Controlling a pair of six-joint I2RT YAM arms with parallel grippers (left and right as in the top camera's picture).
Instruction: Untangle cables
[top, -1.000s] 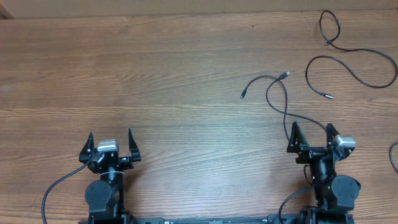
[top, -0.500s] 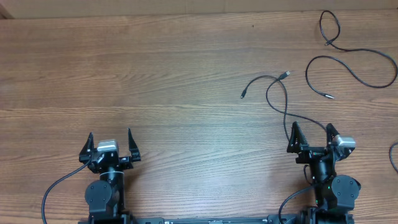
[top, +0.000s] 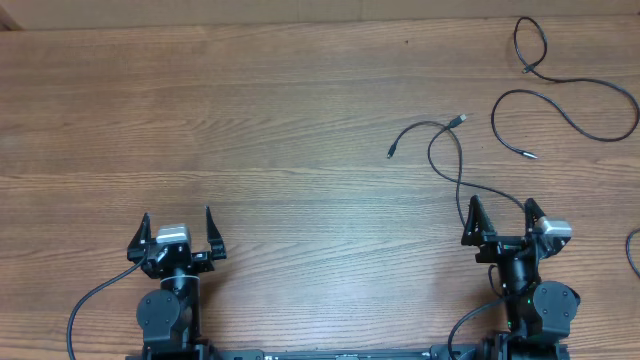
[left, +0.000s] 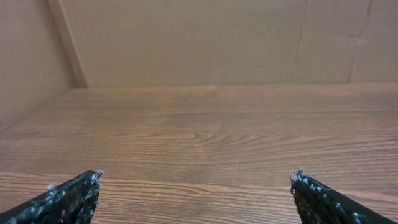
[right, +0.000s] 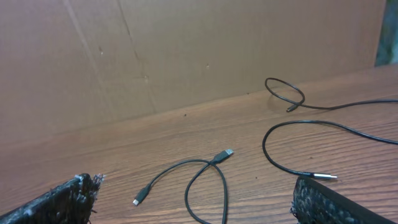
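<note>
Ahead of the left two-finger gripper (top: 177, 214), fingers spread wide: open brown wood-grain tabletop (top: 250, 120) all the way to the tan cardboard back wall (left: 199, 43), closed off at the far left corner by a slanted cardboard side panel (left: 25, 56). Ahead of the right two-finger gripper (top: 501, 202), also spread wide: a thin black looped cable with a silvery plug tip (top: 418, 126), trailing back to the fingertips (touching or just under them, hard to tell). Farther right and back, near the wall: a longer thin black cable in two loops (right: 323, 121), well apart from the first, with a bare strip of wood between. At the right edge, beside the right arm: a short arc of another thin black cord (top: 632, 250).
</note>
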